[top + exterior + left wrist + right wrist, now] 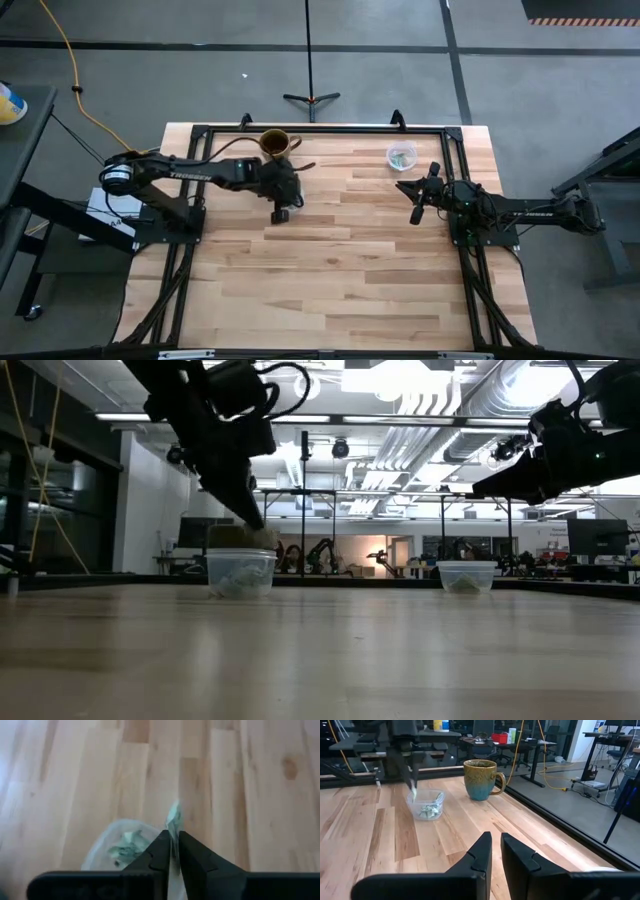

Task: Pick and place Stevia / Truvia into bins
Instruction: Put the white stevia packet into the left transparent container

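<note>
My left gripper (175,842) is shut on a pale green-white Stevia packet (174,817), right above a clear cup (120,845) that holds several packets. The right wrist view shows that cup (426,806) on the table beside the brown mug, with the left gripper (412,787) over it. In the high view my left arm covers that cup. A second clear cup (402,156), also holding packets, stands near the far right corner. My right gripper (495,845) is shut on nothing and hovers above the table, a little nearer than that cup. No loose packets show on the table. My left gripper pinches the packet between its two fingers, which point down from above. The packet's end (173,822) sticks out past the fingertips (162,845). It is lifted clear and hangs over the cup's rim (413,796).
A brown ceramic mug (275,143) with a handle stands at the far edge, just beyond the left cup. A black frame rail (320,128) runs round the table's edges. Bare wood spreads over the middle and near half of the table (330,270).
</note>
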You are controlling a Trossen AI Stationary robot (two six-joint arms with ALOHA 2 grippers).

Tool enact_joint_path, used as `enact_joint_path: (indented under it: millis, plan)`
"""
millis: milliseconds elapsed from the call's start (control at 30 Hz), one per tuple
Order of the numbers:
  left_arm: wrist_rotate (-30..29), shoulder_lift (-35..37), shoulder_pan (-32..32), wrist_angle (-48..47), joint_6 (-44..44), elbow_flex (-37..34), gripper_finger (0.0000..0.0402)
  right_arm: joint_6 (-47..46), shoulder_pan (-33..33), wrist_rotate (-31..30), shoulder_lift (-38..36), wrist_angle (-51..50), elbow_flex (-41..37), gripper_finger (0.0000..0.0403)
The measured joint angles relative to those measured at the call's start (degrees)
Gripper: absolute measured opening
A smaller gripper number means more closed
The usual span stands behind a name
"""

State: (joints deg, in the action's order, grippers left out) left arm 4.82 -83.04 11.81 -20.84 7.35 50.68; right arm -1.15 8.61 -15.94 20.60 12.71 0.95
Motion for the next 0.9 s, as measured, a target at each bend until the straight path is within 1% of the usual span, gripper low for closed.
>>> enact_joint_path:
  millis: [133, 267, 467, 600, 733, 800, 900]
  plan:
    - [-1.71, -0.03, 1.84, -1.68, 0.16, 0.02, 0.0096, -0.35, 0.01, 0.02, 0.00, 0.00, 0.00, 0.0032]
    - [-1.76, -0.05, 3.63, -4.10, -0.15, 0.02, 0.0113, -0.35, -0.01, 0.01, 0.00, 0.00, 0.00, 0.0032]
    - [4.91, -0.05, 3.76, -1.10, -0.25, 0.04, 0.0138, -0.35, -0.01, 0.02, 0.00, 0.00, 0.00, 0.0032]
    - [5.71, -0.05, 3.53, -0.63, -0.12, 0.04, 0.0161, -0.35, -0.01, 0.00, 0.00, 0.00, 0.00, 0.0032]
    - [12.75, -0.05, 3.55, 4.10, 0.18, 0.04, 0.0189, -0.35, -0.01, 0.00, 0.00, 0.00, 0.00, 0.0032]
    - [13.36, -0.05, 2.70, 5.91, 0.06, 0.04, 0.0204, -0.35, -0.01, 0.00, 0.00, 0.00, 0.00, 0.0032]
    - [10.13, -0.68, 0.46, 7.46, -0.09, 0.04, 0.0223, -0.35, -0.01, 0.02, 0.00, -0.02, 0.00, 0.0032]
